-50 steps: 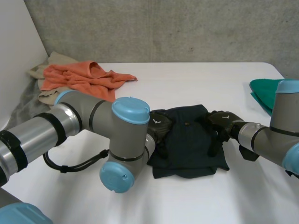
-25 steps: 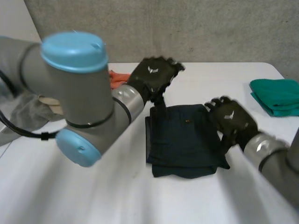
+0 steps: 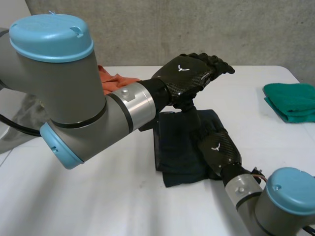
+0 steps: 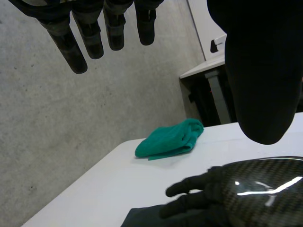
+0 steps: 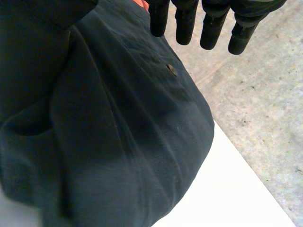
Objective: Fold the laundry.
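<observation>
Fingers [image 4: 75, 52] straight and spread on the left hand [image 3: 189, 73], gripping nothing. Hangs high over the far edge of the folded dark garment [image 3: 174, 142], well clear of it. Fingers [image 5: 184, 23] straight on the right hand [image 3: 219, 147] too, laid along the garment's right half and pointing far; pinching no cloth, as far as the wrist view tells. Garment in the middle of the table [image 3: 98, 196], long axis near to far. Right hand the nearer, already touching, so judged best placed to press or smooth. Green cloth [image 3: 290, 101] well apart at far right, orange cloth [image 3: 110, 78] at far left.
</observation>
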You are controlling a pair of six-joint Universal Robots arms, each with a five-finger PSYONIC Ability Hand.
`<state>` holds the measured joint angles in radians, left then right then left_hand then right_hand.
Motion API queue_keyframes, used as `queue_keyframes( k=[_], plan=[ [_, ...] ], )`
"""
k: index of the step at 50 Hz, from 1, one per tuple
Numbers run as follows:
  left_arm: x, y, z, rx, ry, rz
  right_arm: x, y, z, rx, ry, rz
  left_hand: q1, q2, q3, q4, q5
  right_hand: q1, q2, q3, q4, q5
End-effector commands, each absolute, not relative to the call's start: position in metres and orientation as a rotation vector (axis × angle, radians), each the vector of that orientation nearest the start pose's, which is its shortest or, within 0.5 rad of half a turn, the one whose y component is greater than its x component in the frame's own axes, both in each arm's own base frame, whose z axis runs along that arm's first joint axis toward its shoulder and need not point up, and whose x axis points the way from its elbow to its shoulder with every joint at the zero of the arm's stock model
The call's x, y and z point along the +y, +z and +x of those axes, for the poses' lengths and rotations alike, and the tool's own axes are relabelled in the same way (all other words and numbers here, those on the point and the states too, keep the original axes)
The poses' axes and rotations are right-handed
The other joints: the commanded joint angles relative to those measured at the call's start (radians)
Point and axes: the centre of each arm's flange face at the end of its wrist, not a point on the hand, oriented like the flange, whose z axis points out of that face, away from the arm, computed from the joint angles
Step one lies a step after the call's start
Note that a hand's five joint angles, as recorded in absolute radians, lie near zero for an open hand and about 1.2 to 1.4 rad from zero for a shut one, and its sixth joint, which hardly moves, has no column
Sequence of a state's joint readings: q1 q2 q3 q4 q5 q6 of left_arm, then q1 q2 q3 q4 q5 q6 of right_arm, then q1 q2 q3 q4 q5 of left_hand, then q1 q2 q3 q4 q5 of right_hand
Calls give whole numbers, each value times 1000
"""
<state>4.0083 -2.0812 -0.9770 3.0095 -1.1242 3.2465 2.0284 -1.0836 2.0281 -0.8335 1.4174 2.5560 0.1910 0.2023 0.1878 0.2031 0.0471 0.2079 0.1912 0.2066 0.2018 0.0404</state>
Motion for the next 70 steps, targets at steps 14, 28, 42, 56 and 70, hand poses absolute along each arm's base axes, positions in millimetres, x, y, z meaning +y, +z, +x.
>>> queue_keyframes(
  k=[14, 28, 42, 56, 70],
  plan=[
    [-205, 304, -394, -1493, 1587, -1074, -286, 150, 289, 1689, -2278, -1146, -16, -27, -12, -28, -46, 1188, 1205, 1190, 1194, 1181],
    [-213, 353, -383, -1364, 1759, -931, -438, 275, 173, 1487, -2735, -526, -7, -18, -4, -19, -38, 1188, 1205, 1190, 1194, 1181],
    [-211, 333, -386, -1419, 1693, -929, -539, 168, 43, 1554, -2737, -527, -4, -15, -1, -16, -35, 1188, 1205, 1190, 1194, 1181],
    [-207, 327, -388, -1434, 1671, -939, -534, 73, -13, 1726, -2539, -651, -1, -12, 2, -13, -32, -33, -17, -32, -27, -40],
    [-195, 330, -392, -1408, 1658, -956, -494, 169, -37, 2050, -2350, -449, -4, -15, -1, -16, -35, -33, -17, -32, -27, -40]
  ],
)
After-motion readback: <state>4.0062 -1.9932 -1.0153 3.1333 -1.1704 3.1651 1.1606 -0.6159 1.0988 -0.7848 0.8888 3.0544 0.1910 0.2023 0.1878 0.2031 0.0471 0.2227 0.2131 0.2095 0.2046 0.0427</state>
